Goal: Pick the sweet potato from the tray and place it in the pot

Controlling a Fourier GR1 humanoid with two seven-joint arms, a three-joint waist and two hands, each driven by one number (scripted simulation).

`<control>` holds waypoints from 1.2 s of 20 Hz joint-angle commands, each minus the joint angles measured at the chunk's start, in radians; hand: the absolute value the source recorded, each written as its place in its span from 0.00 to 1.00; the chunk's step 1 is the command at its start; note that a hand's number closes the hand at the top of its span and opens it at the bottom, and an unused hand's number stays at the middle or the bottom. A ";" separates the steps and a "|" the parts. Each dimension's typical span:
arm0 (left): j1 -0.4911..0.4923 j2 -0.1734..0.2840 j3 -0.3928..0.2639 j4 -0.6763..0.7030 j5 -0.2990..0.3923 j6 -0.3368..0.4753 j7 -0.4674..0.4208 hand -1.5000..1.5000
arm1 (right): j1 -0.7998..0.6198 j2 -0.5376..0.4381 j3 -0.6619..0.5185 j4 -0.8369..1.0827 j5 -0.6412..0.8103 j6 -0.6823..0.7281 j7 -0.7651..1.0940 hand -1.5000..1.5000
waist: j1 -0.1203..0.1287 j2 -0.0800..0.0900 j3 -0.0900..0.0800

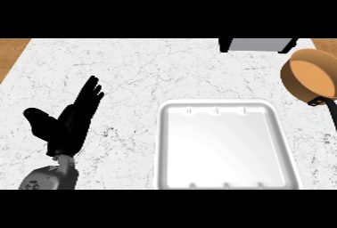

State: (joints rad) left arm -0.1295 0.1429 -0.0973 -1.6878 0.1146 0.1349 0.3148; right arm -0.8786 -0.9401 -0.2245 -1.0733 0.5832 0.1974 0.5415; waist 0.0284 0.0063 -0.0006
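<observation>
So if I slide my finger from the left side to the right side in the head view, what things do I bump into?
Left robot hand → white tray → copper pot at the right edge.

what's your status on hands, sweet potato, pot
Left hand open, held above the white marble counter. Right hand not in view. White rectangular tray shows no sweet potato. Copper-coloured round pot at far right, nothing visible inside it.

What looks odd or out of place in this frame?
The white tray holds no sweet potato, and none shows in the copper pot at the right edge. Only the left hand shows, open.
</observation>
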 commanded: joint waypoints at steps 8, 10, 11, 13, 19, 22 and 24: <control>-0.014 -0.016 0.004 0.051 -0.015 -0.011 -0.042 0.50 | -0.100 0.143 -0.046 0.397 0.000 -0.118 -0.086 0.00 | 0.005 0.008 0.001; 0.008 0.007 0.021 0.005 0.000 -0.023 -0.011 0.50 | -0.121 0.195 -0.043 0.390 -0.016 -0.104 -0.035 0.00 | -0.003 -0.001 0.001; -0.029 -0.014 0.005 0.000 -0.020 0.008 0.016 0.50 | -0.131 0.171 -0.078 0.460 -0.039 -0.100 -0.085 0.00 | 0.001 0.003 0.002; -0.023 -0.003 0.025 0.037 0.004 -0.026 -0.007 0.50 | -0.134 0.180 -0.109 0.497 -0.066 -0.117 -0.128 0.00 | -0.004 0.003 0.001; 0.018 -0.016 0.006 0.012 -0.001 -0.028 -0.014 0.50 | -0.167 0.173 -0.228 0.505 -0.127 -0.335 -0.257 0.00 | 0.005 0.005 0.003; 0.045 -0.012 0.012 -0.020 0.000 -0.026 -0.015 0.50 | -0.143 0.147 -0.286 0.509 -0.148 -0.443 -0.333 0.00 | 0.006 0.004 0.003; 0.010 -0.008 0.009 -0.046 -0.011 -0.011 0.035 0.50 | -0.134 0.137 -0.310 0.496 -0.164 -0.481 -0.354 0.00 | -0.007 -0.001 0.002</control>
State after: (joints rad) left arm -0.1220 0.1366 -0.0780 -1.6935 0.1107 0.1154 0.3154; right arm -1.0239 -0.7843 -0.4788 -0.5813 0.4474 -0.1908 0.2530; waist 0.0265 0.0085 0.0017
